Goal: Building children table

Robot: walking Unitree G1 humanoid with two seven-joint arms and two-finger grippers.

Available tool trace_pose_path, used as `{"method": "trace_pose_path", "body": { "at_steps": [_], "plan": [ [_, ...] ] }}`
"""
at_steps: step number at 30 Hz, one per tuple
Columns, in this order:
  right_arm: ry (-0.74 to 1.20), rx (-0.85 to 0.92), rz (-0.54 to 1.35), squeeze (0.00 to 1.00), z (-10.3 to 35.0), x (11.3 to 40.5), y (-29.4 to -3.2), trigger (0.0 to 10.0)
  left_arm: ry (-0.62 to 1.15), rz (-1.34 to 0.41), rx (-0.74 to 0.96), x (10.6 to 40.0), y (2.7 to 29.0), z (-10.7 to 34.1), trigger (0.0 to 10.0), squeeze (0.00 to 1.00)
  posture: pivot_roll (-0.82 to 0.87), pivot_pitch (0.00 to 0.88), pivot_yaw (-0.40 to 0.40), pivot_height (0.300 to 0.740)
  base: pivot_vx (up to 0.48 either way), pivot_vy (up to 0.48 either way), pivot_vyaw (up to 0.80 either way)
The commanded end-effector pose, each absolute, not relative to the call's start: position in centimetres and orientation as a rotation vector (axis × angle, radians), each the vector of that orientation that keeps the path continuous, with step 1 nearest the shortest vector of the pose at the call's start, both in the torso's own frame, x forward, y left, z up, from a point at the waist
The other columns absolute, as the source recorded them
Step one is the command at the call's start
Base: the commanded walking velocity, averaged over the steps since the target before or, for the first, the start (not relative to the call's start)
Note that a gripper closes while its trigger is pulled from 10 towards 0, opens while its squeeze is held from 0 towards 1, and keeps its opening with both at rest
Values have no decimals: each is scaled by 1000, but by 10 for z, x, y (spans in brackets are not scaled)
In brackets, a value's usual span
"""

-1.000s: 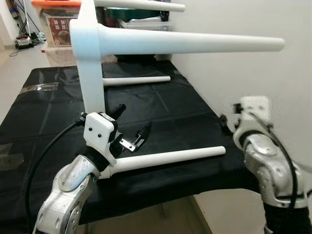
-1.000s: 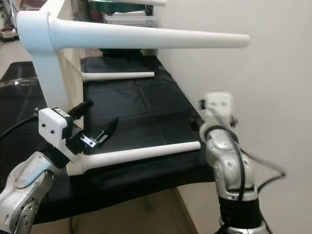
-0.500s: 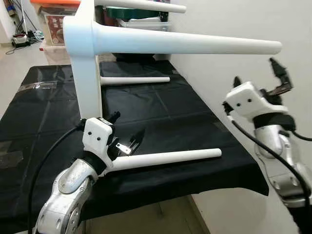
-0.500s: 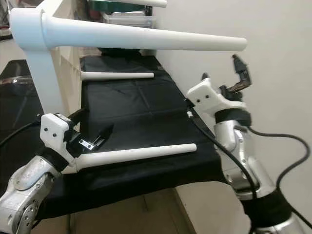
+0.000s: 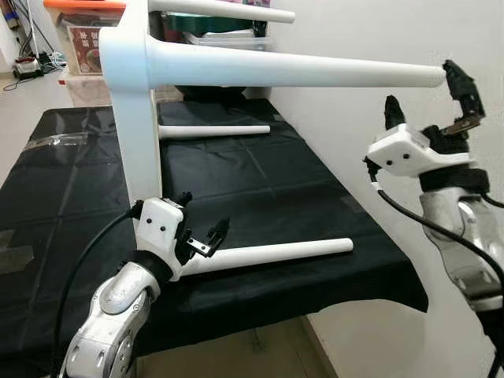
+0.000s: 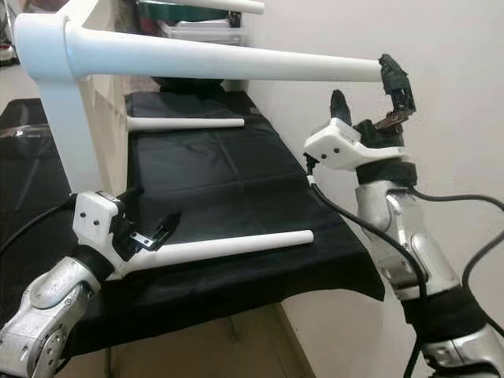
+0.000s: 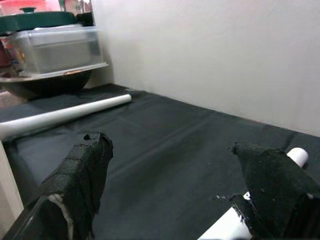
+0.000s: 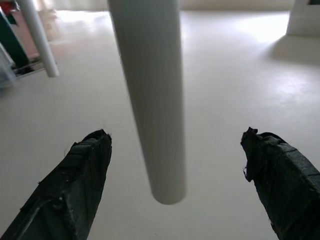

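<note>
Children's table, white and unfinished, stands on its side on the worktop, which is covered with a black cloth. Its frame rises upright at the left part of the cloth, and the upper legs point horizontally toward the white wall on the right.

The nearest upper leg reaches out over the worktop, and its round free end is close to the right gripper. This gripper is raised beside the wall, and its fingers are wide apart on both sides of the leg end, not touching it as far as I can see.

The lower leg lies along the front edge of the cloth. The left gripper is low at the base of this leg, near the bottom of the frame. Its fingers are apart; one of them is just beside the leg, but I cannot tell if it touches.

Another leg lies across the cloth further back. Behind the worktop are storage boxes.
</note>
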State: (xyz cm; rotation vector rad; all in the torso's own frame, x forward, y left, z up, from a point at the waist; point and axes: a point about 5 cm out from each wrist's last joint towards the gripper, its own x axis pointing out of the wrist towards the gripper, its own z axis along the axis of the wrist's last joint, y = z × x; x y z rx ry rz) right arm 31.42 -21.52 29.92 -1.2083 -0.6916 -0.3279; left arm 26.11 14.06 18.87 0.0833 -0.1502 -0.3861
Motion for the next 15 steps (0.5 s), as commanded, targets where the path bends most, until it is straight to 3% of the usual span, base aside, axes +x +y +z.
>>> {"method": "trace_pose_path", "body": {
  "at_steps": [1, 15],
  "plan": [
    [-694, -1242, -312, 0, 300, 316, -216, 10000, -126, -354, 93, 263, 144, 184, 10000, 0, 45, 0, -129, 740, 0, 0, 0],
    [-697, -1354, -287, 0, 309, 349, -226, 10000, -63, -311, 115, 265, 146, 168, 10000, 0, 67, 0, -138, 740, 0, 0, 0]
  ]
}}
